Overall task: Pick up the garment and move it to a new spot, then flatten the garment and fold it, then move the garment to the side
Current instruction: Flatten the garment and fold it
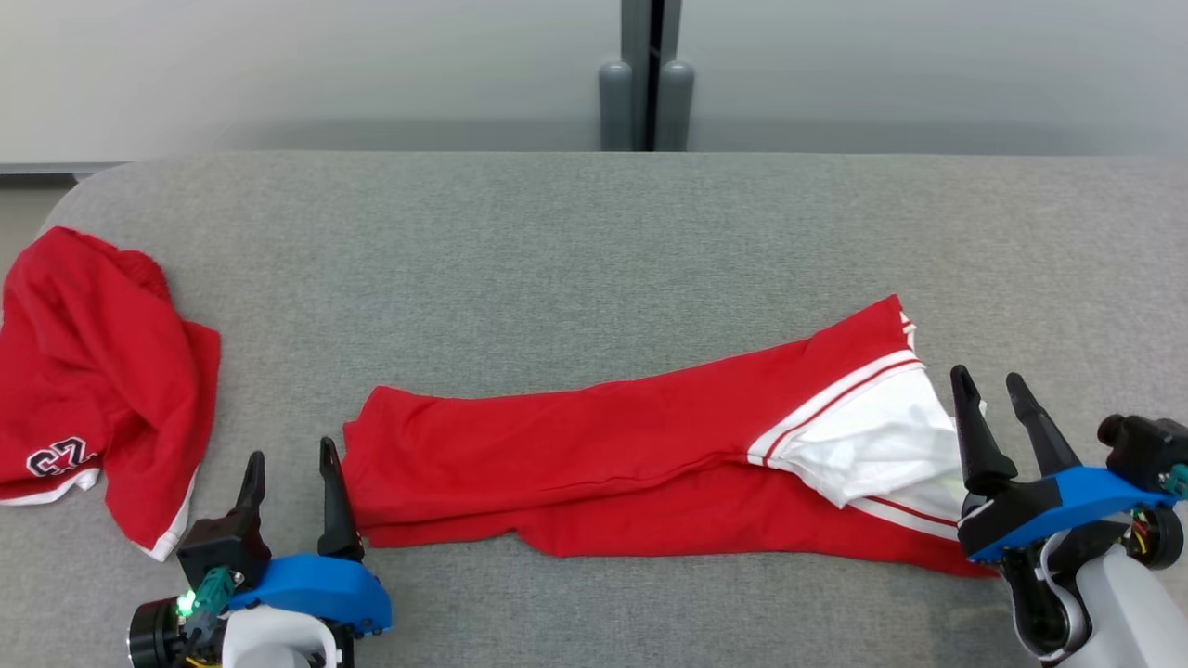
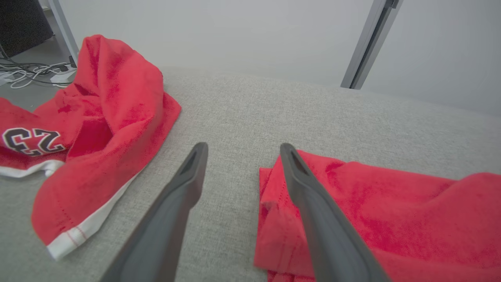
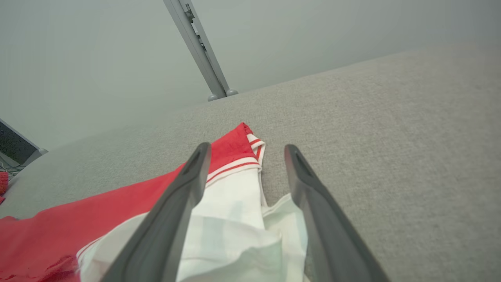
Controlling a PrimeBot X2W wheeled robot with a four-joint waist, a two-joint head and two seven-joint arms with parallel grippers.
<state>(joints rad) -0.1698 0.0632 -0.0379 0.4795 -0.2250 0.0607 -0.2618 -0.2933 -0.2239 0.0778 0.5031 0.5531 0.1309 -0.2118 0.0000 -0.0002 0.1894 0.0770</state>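
Across the worktop [image 1: 557, 241]: grey fabric, two red pieces on it.
Garment [image 1: 603, 445]: long red strip, centre to 4 o'clock, white striped end at 3 o'clock.
Numbered shirt [image 1: 93, 371]: crumpled at 9 o'clock, well apart.
Left gripper [image 1: 290, 452]: 7 o'clock, jaws wide, empty, beside the strip's left end.
Right gripper [image 1: 986, 376]: 4 o'clock, jaws wide over the white end.

Left gripper [image 1: 290, 448] and right gripper [image 1: 986, 373]: smooth, matt dark plastic fingers [image 2: 325, 227]. Garment [image 1: 603, 445] between them: soft matt red cloth, white lining. Table [image 1: 594, 241] beneath: coarse grey woven fabric.
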